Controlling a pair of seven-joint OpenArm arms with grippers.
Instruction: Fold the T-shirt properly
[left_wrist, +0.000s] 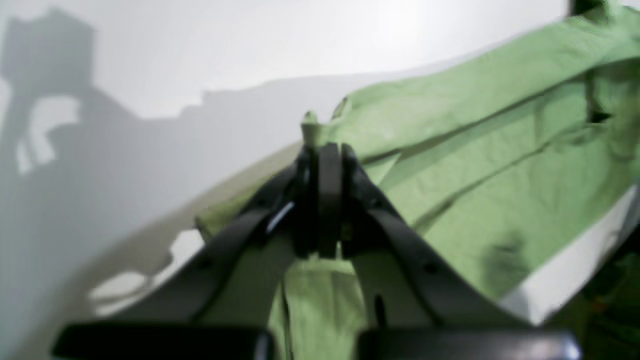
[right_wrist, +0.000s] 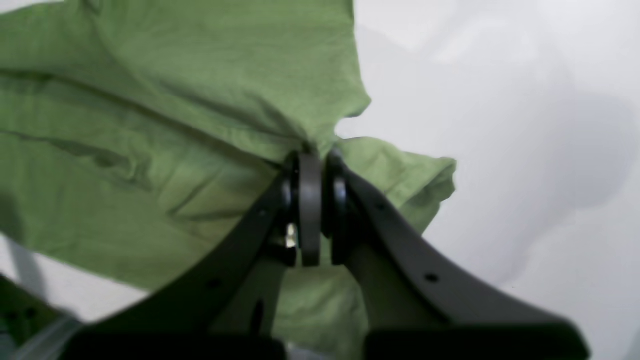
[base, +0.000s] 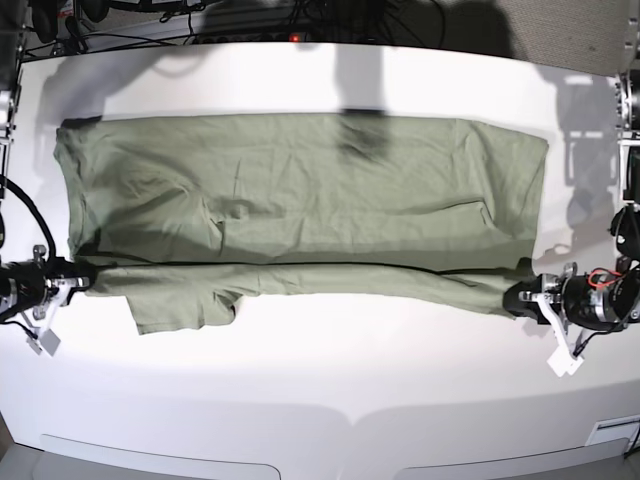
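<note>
Shirt (base: 300, 200) stretches between the tools, its near edge pinched at one end in the clamped left tool (base: 528, 296) and at the other in the clamped right tool (base: 72, 272). Olive, lightly creased, it lies on the white surface (base: 320, 380), long axis running from tool to tool, a sleeve hanging near the right tool.

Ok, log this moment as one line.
olive-green cotton T-shirt: spread on white table | left gripper: shut on near edge | right gripper: shut on near edge

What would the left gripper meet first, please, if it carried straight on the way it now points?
The left gripper, shut on the T-shirt, points mostly down toward the table; it would probably just push further into the shirt.
</note>
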